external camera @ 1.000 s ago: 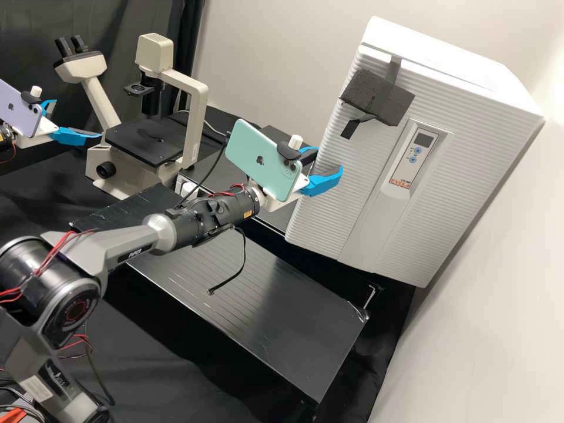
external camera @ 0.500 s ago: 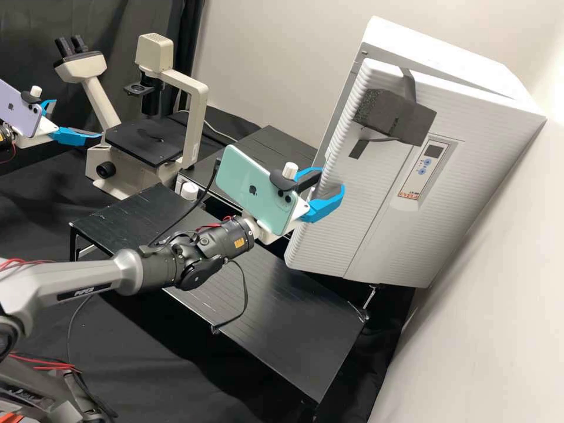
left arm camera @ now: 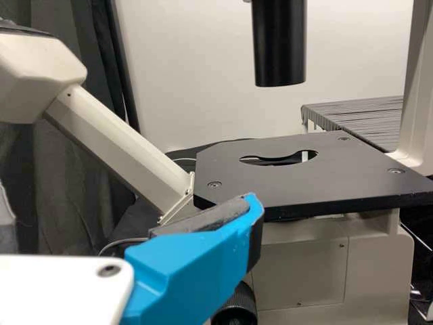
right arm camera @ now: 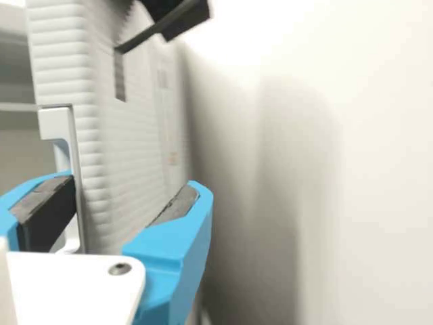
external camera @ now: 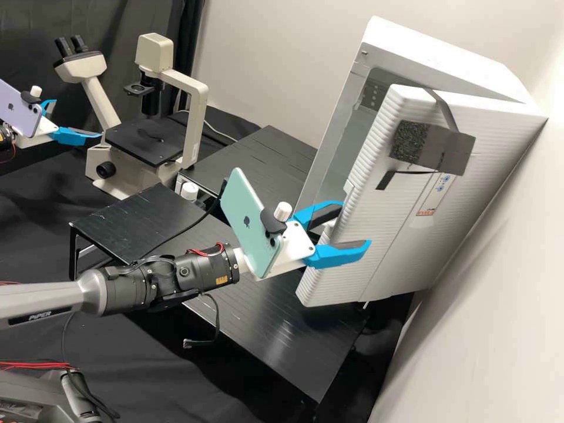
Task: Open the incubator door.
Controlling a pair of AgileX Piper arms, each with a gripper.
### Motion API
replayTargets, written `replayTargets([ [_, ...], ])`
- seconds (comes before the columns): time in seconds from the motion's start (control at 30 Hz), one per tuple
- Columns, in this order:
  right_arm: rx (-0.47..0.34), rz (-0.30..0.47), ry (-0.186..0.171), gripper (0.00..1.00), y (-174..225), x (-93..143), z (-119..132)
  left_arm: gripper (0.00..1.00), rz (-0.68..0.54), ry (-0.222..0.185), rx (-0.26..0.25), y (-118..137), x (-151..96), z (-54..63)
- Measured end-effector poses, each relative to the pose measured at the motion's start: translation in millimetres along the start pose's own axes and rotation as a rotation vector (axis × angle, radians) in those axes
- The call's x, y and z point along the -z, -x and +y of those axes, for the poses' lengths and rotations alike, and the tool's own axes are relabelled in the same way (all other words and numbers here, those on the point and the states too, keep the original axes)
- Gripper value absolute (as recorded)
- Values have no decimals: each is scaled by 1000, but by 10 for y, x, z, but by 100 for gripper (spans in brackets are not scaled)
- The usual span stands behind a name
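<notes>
A big white incubator (external camera: 452, 56), its bumpy door (external camera: 390, 235) partly open, the right claw (external camera: 355, 226) open with the door's edge between its blue fingers, the left claw (external camera: 78, 118) open too, well apart from the door.

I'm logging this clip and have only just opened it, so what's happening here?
The robot is at the incubator, with its right gripper at the free edge of the door. Its two fingers are spread around that edge, one of them at the handle. The door stands partly open, with some of the inside showing. The left gripper is beside the microscope, with nothing between its fingers.
</notes>
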Motion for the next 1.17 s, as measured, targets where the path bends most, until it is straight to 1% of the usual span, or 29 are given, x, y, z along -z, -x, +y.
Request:
replayTargets([
  [0.1, -42, -21, -15, 100, 29, -3, 25, 100, 0, 0, 0, 0, 0, 0],
  [0.17, -52, -10, -1, 100, 59, 9, 19, 100, 0, 0, 0, 0, 0, 0],
  [0.2, -52, 3, 21, 100, 87, 20, 5, 100, 0, 0, 0, 0, 0, 0],
  [0.3, -46, 35, 40, 100, 164, 67, -22, 100, 0, 0, 0, 0, 0, 0],
  [0.33, -57, 44, 45, 100, 202, 79, -17, 100, 0, 0, 0, 0, 0, 0],
  [0.43, -93, 97, 36, 100, 339, 156, 6, 100, 0, 0, 0, 0, 0, 0],
  [0.47, -131, 130, 43, 100, 412, 193, 33, 100, 0, 0, 0, 0, 0, 0],
  [0.5, -143, 148, 38, 100, 448, 211, 45, 100, 0, 0, 0, 0, 0, 0],
  [0.53, -150, 174, 27, 100, 499, 235, 51, 100, 0, 0, 0, 0, 0, 0],
  [0.57, -169, 208, 4, 100, 572, 264, 82, 100, 0, 0, 0, 0, 0, 0],
  [0.63, -172, 262, -30, 100, 662, 307, 95, 100, 0, 0, 0, 0, 0, 0],
  [0.7, -158, 299, -54, 100, 723, 325, 84, 100, 0, 0, 0, 0, 0, 0],
  [0.73, -146, 320, -68, 100, 753, 341, 74, 100, 0, 0, 0, 0, 0, 0],
  [0.77, -130, 345, -73, 100, 775, 351, 54, 100, 0, 0, 0, 0, 0, 0],
  [0.8, -111, 382, -87, 100, 795, 366, 37, 100, 0, 0, 0, 0, 0, 0],
  [0.83, -87, 421, -91, 100, 810, 378, 9, 100, 0, 0, 0, 0, 0, 0],
  [0.87, -59, 460, -118, 100, 832, 383, -20, 100, 0, 0, 0, 0, 0, 0],
  [0.9, -43, 500, -126, 100, 853, 394, -41, 100, 0, 0, 0, 0, 0, 0],
  [0.93, 0, 552, -174, 100, 877, 389, -94, 100, 0, 0, 0, 0, 0, 0],
  [1.0, 57, 630, -223, 100, 901, 381, -176, 100, 0, 0, 0, 0, 0, 0],
  [1.03, 82, 668, -234, 100, 908, 378, -221, 100, 0, 0, 0, 0, 0, 0],
  [1.07, 108, 703, -264, 100, 921, 370, -259, 100, 0, 0, 0, 0, 0, 0],
  [1.1, 136, 719, -296, 100, 922, 354, -302, 100, 0, 0, 0, 0, 0, 0],
  [1.17, 192, 738, -326, 100, 922, 334, -390, 100, 0, 0, 0, 0, 0, 0],
])
